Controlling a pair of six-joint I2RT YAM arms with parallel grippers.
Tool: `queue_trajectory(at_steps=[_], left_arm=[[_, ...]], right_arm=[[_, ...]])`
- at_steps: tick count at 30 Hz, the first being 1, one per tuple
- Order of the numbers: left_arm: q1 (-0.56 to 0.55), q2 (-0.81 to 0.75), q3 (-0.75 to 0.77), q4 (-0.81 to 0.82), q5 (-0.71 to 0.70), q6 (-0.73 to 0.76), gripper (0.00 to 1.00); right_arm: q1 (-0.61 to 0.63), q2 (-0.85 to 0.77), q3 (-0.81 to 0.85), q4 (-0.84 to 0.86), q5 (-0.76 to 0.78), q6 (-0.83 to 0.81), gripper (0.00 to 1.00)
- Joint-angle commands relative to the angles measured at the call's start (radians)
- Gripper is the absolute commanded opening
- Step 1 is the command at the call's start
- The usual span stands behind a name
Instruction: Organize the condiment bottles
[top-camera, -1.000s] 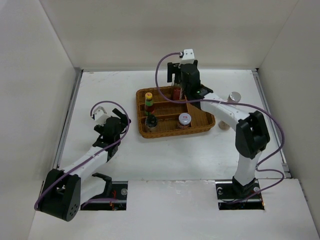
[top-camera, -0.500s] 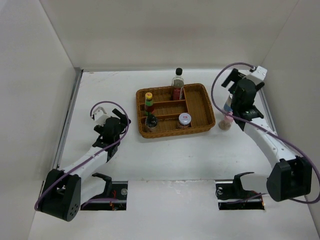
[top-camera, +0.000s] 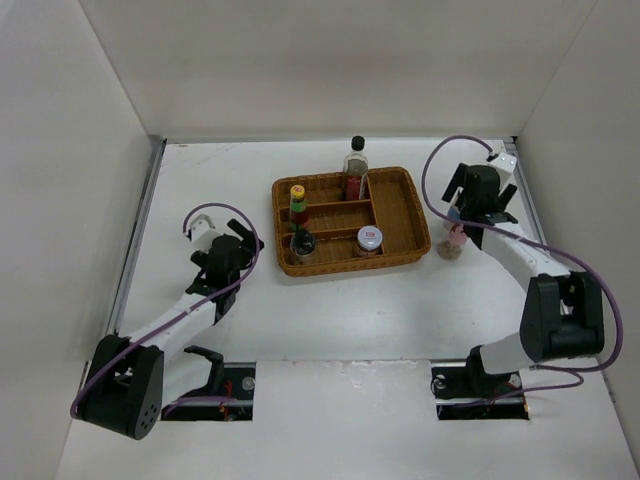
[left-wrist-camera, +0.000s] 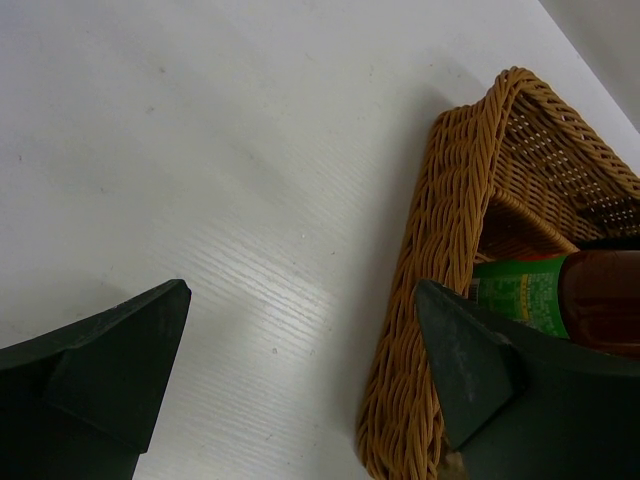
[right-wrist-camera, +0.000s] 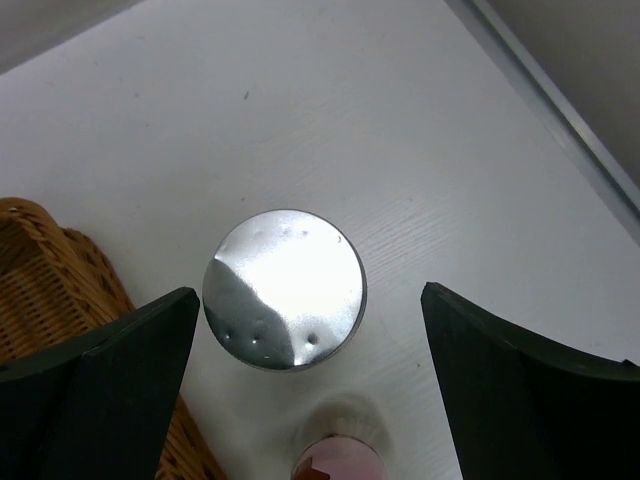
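**A:** Which step is in hand?

**B:** Collecting the strays, I'd judge. Four bottles stand in the tray (top-camera: 415, 205): the tall bottle (top-camera: 355, 165) at the back, the yellow-cap bottle (top-camera: 298, 203) and a small dark bottle (top-camera: 303, 243) down the left side, and the white-lidded jar (top-camera: 369, 239) in front. Two stand out on the table (top-camera: 300, 310), just right of the tray: the shaker (top-camera: 453, 243) and a silver-lidded jar (right-wrist-camera: 285, 288).

**A:** And the right gripper?

**B:** The right gripper (right-wrist-camera: 305, 315) hangs directly above the silver lid. Its jaws are spread wide, one finger to each side, and it holds nothing. I see no contact with the jar.

**A:** The left one?

**B:** The left gripper (left-wrist-camera: 300, 345) is also wide open and empty. It sits low over the table, just beside the tray's left wall and well apart from the strays.

**A:** What does the next move call for?

**B:** Probably a straight descent, so the fingers straddle the jar's body below the lid. Then a firm close and a lift high enough to clear the wicker wall into a free compartment. One finger comes down near the tray's corner, and the shaker stands close by, so the drop needs to stay centred.
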Motion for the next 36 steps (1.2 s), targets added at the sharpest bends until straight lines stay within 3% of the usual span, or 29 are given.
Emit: queue_trajectory(at_steps=[1, 4, 8, 11, 20, 30, 36], left_arm=[[0.007, -0.014, -0.013, 0.061, 0.011, -0.010, 1.00], [0.010, -0.009, -0.010, 0.059, 0.028, -0.010, 1.00], [0.011, -0.020, -0.019, 0.070, 0.018, -0.010, 1.00], [0.017, -0.025, -0.021, 0.070, 0.031, -0.010, 1.00], [0.016, -0.014, -0.024, 0.087, 0.040, -0.009, 1.00], [0.027, -0.014, -0.034, 0.107, 0.049, -0.007, 1.00], [0.028, -0.009, -0.034, 0.109, 0.051, -0.007, 1.00]], right_arm=[[-0.010, 0.026, 0.045, 0.012, -0.038, 0.017, 1.00], [-0.010, 0.058, 0.069, 0.052, -0.032, 0.002, 0.96], [-0.021, 0.101, 0.109, 0.081, -0.023, -0.020, 0.67], [-0.015, 0.075, 0.101, 0.155, 0.003, -0.047, 0.55], [0.168, -0.031, 0.169, 0.275, 0.066, -0.206, 0.55], [0.254, 0.178, 0.379, 0.256, -0.067, -0.176, 0.55], [0.275, 0.262, 0.416, 0.258, -0.095, -0.150, 0.56]])
